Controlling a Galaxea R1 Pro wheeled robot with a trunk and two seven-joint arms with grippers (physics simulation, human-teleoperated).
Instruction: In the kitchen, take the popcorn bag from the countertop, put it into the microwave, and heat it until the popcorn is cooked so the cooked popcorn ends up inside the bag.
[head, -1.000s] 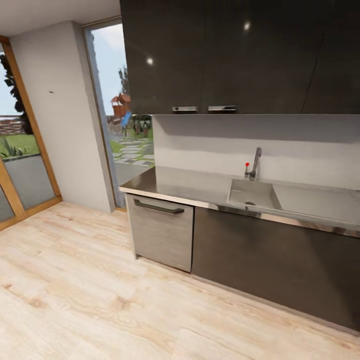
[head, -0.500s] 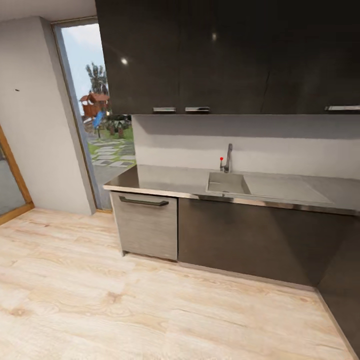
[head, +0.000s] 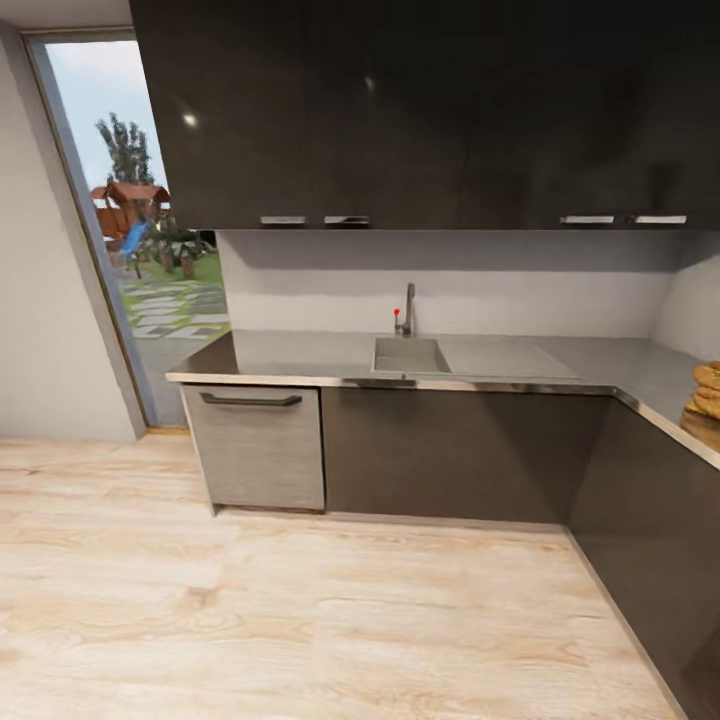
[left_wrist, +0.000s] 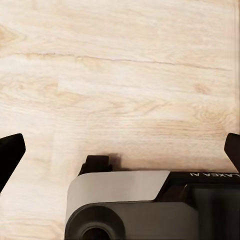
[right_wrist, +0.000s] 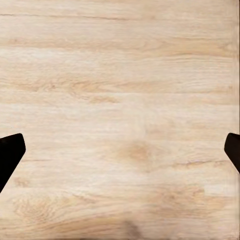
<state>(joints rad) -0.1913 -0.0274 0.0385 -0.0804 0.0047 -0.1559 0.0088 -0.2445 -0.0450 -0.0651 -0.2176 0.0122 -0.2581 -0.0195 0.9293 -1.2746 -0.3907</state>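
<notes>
Both grippers hang over pale wood-grain plank flooring with their black fingertips spread wide to opposite edges of each wrist view, nothing between them: the left gripper (left_wrist: 120, 150) above the floor (left_wrist: 130, 75) with a grey, rounded part of the robot's body (left_wrist: 130, 205) beneath it, the right gripper (right_wrist: 120, 150) over bare planks. In the head view, across the floor, the countertop (head: 300, 355) is a smooth, glossy grey L-shaped slab with a thin metallic edge, running along the back wall and turning down the right side over dark brown cabinet fronts (head: 450, 450). A rectangular sink (head: 410, 355) with a slim steel tap (head: 408, 310) is recessed in it, and a brushed grey dishwasher front (head: 260, 445) with a dark bar handle sits below the counter's left end. Dark glossy upper cabinets (head: 400, 110) hang above. At the far right counter edge, tan-brown rounded lumps (head: 705, 395) are cut off by the frame; whether they are the popcorn bag cannot be told.
</notes>
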